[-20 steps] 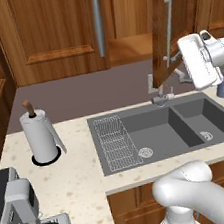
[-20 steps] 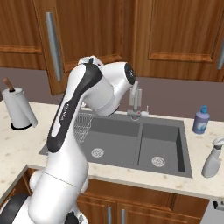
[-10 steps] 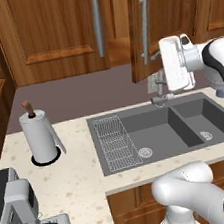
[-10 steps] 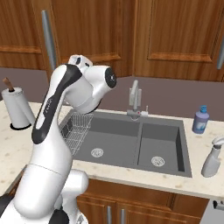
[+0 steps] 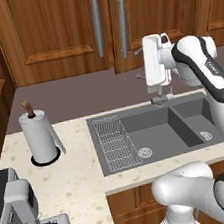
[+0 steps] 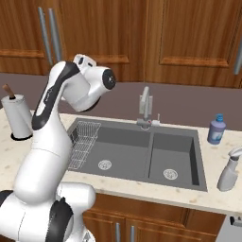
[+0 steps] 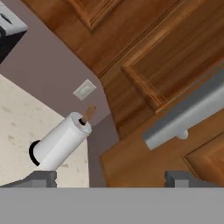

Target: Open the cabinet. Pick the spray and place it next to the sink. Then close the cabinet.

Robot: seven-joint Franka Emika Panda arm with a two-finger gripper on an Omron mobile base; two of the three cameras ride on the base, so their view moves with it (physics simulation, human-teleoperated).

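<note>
Before the cabinet point(image 5: 107, 26), whose right door stands slightly ajar, the gripper point(image 7: 111, 177) hovers with jaws spread wide, empty, just beside a grey handle point(image 7: 188, 116); the spray point(image 6: 230, 168) stands right of the sink point(image 6: 137, 151).

A: What colour is the cabinet point(image 5: 77, 28)?
B: Brown wood, with grey bar handles point(image 5: 123, 24).
A: And the sink point(image 6: 137, 151)?
B: Dark grey, set in a speckled beige bench point(image 5: 68, 180). At its right edge stand a blue bottle point(image 6: 216, 129) and a pale grey spray point(image 6: 230, 169).
</note>
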